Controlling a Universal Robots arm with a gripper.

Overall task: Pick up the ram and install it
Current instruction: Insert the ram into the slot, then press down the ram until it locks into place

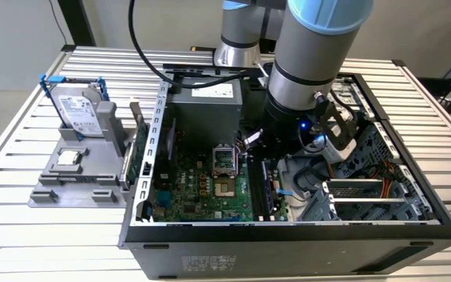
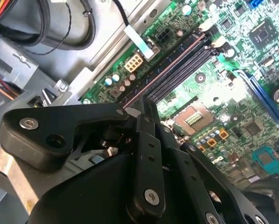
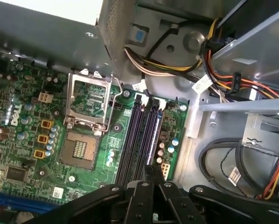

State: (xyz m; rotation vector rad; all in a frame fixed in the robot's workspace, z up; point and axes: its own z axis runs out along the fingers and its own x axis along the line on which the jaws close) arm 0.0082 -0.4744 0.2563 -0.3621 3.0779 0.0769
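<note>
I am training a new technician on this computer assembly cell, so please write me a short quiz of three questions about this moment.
1. True or false: the hard drive lies inside the computer case.
2. The gripper hangs over which part? A) the long memory slots B) the power supply C) the green card
3. What is clamped between the gripper's fingers?

Key:
1. False: the hard drive stands in the grey tray outside the case, on the exterior view's left.
2. A.
3. Nothing: the fingers are closed and empty.
</note>
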